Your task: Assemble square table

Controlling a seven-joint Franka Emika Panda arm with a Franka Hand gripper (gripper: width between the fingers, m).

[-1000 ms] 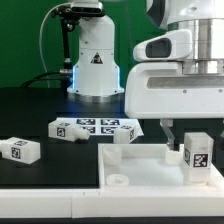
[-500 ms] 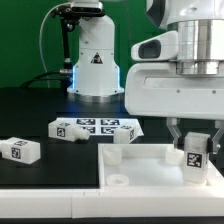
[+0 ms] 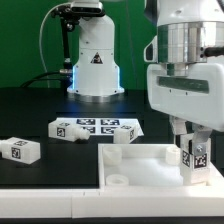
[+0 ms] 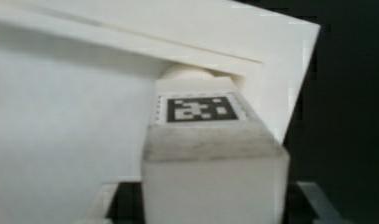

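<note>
Exterior view: pincer (image 3: 196,150) clamped on leg (image 3: 198,161), upright at the square top (image 3: 135,165) corner, exterior view's right; seated or not, cannot tell. Second leg (image 3: 20,150) loose on tabletop (image 3: 40,108). Near socket (image 3: 117,182) empty. Early stage.

Marker board (image 3: 95,127) lies flat on black table (image 3: 40,108), near middle of exterior view. Tags face up (several black-and-white squares, side by side). Board's long side runs roughly across view. Table surface dark, matte, faint reflections.
</note>
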